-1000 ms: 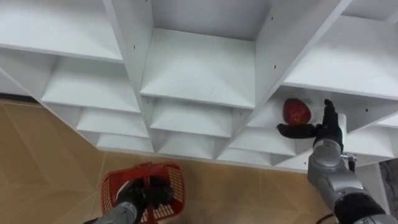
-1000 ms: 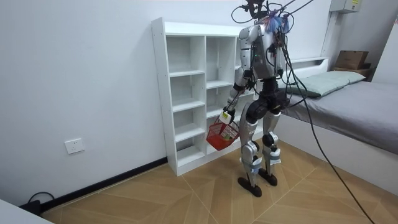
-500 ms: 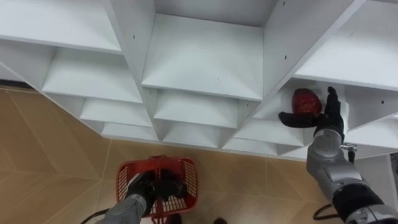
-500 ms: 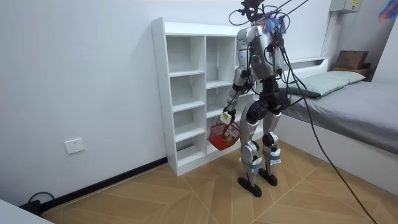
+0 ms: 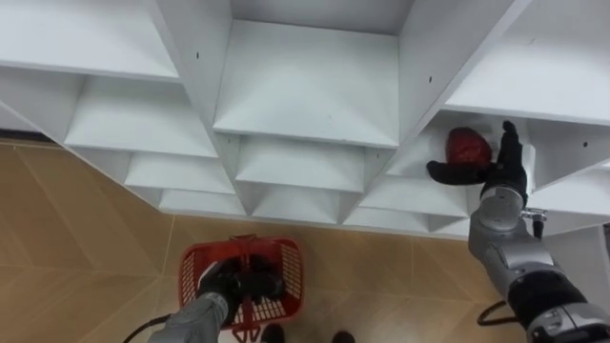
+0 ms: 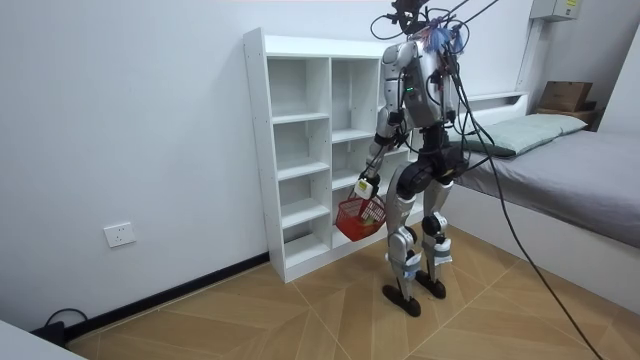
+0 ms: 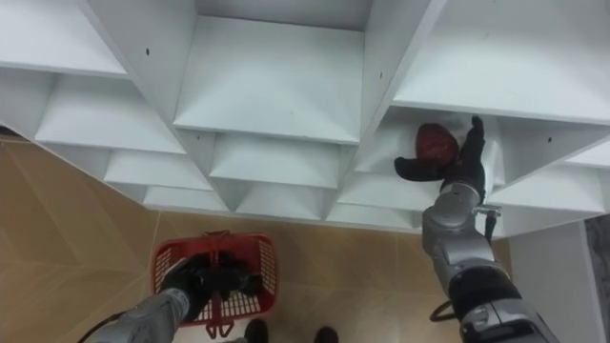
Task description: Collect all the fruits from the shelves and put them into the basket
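Left eye view, fruit: a dark red, rounded fruit (image 5: 467, 146) with a smooth skin lies on a shelf in the closet's right-hand column.
Left eye view, right hand: my right hand (image 5: 502, 176) is spread wide about the fruit, thumb stretched out low in front of it and fingers (image 5: 510, 143) straight up at its right side. I cannot tell whether they touch the skin.
Left eye view, left hand: my left hand (image 5: 232, 283), dark and low in the view, is curled round the basket's handle.
Left eye view, basket: a red plastic basket (image 5: 294, 272) with lattice walls and rounded corners hangs above the floor, well apart from the fruit.
Left eye view, closet: the white closet (image 5: 305, 86) is built of flat, smooth boards in box-shaped compartments, with small peg holes in the uprights.
Left eye view, floor: the floor (image 5: 76, 238) is warm brown wood laid in a herringbone pattern.
Room view, stance: I stand upright, close before the closet, the basket hanging at my side beside its lower shelves.
Room view, room: a plain white wall (image 6: 130, 120) carries a socket (image 6: 118, 235) low down. A bed (image 6: 580, 170) with a grey cover and a pillow (image 6: 530, 128) stands at the room view's right.
Right eye view, fruit and hands: the fruit is framed by my open right hand, and the basket's handle is clenched in my left.
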{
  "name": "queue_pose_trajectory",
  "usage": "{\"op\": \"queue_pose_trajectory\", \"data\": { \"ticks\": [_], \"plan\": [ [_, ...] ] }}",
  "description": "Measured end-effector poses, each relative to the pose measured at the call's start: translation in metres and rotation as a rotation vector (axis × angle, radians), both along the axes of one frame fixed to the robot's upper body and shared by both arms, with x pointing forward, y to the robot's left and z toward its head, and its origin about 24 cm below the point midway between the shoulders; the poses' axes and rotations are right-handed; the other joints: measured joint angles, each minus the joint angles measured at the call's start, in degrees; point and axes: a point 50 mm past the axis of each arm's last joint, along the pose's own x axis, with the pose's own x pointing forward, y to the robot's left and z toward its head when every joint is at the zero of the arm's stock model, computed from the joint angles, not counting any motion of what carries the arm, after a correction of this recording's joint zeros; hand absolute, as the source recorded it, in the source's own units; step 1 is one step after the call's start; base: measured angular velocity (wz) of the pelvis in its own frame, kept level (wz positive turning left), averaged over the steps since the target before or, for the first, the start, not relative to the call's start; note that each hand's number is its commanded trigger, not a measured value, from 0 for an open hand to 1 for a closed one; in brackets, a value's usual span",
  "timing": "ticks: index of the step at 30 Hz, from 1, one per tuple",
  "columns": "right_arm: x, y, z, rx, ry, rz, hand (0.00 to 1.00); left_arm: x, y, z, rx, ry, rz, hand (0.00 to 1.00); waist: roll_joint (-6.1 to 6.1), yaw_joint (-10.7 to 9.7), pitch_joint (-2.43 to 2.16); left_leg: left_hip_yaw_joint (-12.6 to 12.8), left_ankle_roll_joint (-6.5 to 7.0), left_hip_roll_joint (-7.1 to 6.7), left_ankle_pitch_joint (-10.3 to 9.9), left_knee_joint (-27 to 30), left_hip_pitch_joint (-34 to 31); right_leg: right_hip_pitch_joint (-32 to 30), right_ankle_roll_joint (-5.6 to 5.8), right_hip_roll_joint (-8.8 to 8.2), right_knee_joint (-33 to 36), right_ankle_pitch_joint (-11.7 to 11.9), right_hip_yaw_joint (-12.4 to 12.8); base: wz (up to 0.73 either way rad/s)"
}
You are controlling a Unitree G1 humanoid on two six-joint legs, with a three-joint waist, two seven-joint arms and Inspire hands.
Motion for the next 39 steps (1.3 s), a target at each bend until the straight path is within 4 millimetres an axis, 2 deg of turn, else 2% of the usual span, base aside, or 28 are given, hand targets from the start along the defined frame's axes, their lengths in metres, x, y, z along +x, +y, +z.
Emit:
{"op": "queue_pose_trajectory", "data": {
  "ticks": [5, 6, 7, 8, 9, 20, 39],
  "plan": [
    [0.0, 0.0, 0.0, 0.0, 0.0, 0.001, 0.0, 0.0, -0.001, 0.0, -0.002, 0.001, 0.0, 1.0, 0.2, -0.1, -0.12, 0.1, 0.02, 0.0, 0.0, 0.2, 0.0, -0.1, 0.0, 0.0, 0.3, 0.0, 0.2, 0.0],
    [0.0, 0.0, 0.0, 0.001, 0.0, 0.002, 0.15, 0.0, -0.002, 0.0, -0.003, 0.001, 0.0, 1.0, 0.21, -0.1, -0.13, 0.1, 0.03, 0.0, 0.0, 0.2, 0.0, -0.1, 0.0, -0.01, 0.4, 0.0, 0.3, 0.0],
    [0.0, 0.0, 0.0, 0.003, 0.001, 0.008, 0.44, 0.0, -0.002, 0.0, -0.004, 0.001, 0.0, 1.0, 0.21, -0.1, -0.13, 0.1, 0.03, 0.01, 0.0, 0.3, 0.1, -0.2, 0.0, -0.04, 0.6, 0.0, 0.3, 0.0],
    [0.0, 0.0, 0.0, 0.005, 0.002, 0.011, 0.87, 0.0, -0.003, 0.0, -0.005, 0.0, -0.001, 1.0, 0.22, -0.1, -0.13, 0.1, 0.03, 0.01, 0.0, 0.4, 0.1, -0.2, 0.0, -0.05, 0.8, 0.0, 0.3, 0.0],
    [0.0, 0.0, 0.0, 0.004, 0.001, 0.011, 1.0, 0.0, -0.003, 0.0, -0.007, 0.0, -0.001, 1.0, 0.22, 0.0, -0.13, 0.1, 0.04, 0.01, 0.0, 0.4, 0.1, -0.2, 0.0, -0.07, 0.8, 0.0, 0.3, 0.0],
    [0.0, -0.003, -0.003, -0.117, 0.045, 0.065, 1.0, -0.002, -0.005, -0.003, -0.005, 0.031, -0.002, 1.0, 0.54, 0.1, -0.33, 0.1, 0.05, 0.09, 0.1, 0.5, 0.1, -0.1, -0.08, 0.01, 0.8, 0.0, 0.3, 0.0],
    [-0.002, 0.001, -0.009, -0.083, 0.045, 0.07, 1.0, -0.001, -0.011, -0.003, -0.019, 0.034, 0.016, 1.0, 0.59, 0.0, -0.36, 0.8, 0.05, 0.16, 0.1, 0.1, 0.7, 0.0, -0.09, 0.07, 0.8, 0.1, 1.1, -0.01]
  ]
}}
